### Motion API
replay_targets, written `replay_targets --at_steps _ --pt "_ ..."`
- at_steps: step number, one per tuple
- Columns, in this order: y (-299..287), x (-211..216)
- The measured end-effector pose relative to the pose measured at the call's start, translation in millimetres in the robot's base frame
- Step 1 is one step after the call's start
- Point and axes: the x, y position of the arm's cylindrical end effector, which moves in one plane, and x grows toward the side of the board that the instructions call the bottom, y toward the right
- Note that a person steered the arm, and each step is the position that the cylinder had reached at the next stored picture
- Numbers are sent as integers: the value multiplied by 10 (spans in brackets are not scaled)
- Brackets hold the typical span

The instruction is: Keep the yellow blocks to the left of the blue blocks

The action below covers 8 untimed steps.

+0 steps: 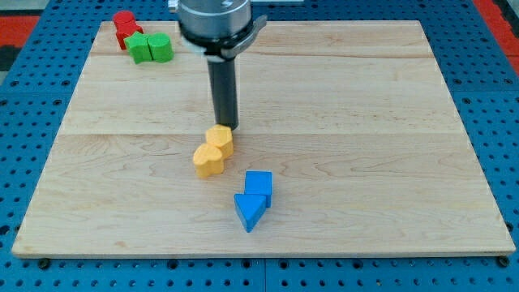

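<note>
Two yellow blocks lie touching near the board's middle: a small hexagonal one (220, 139) and a larger rounded one (208, 160) just below and left of it. Two blue blocks lie touching to their lower right: a blue cube (259, 185) and a blue triangular block (249, 211) below it. My tip (225, 126) stands right at the upper edge of the small yellow block, above and left of the blue pair.
Two red blocks (126, 27) and two green blocks (141, 48) (160, 48) cluster at the board's top left corner. The wooden board (365, 146) rests on a blue pegboard surface (495, 105).
</note>
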Motion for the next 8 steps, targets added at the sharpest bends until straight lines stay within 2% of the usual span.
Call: replay_targets --at_steps 1,2,3,4,5,6,7,8 --pt "-193 381" --pt "-498 380" --pt "-1191 434" --pt "-814 734" --pt "-428 812" --pt "-458 812" --pt "-832 899" --pt "-682 1224"
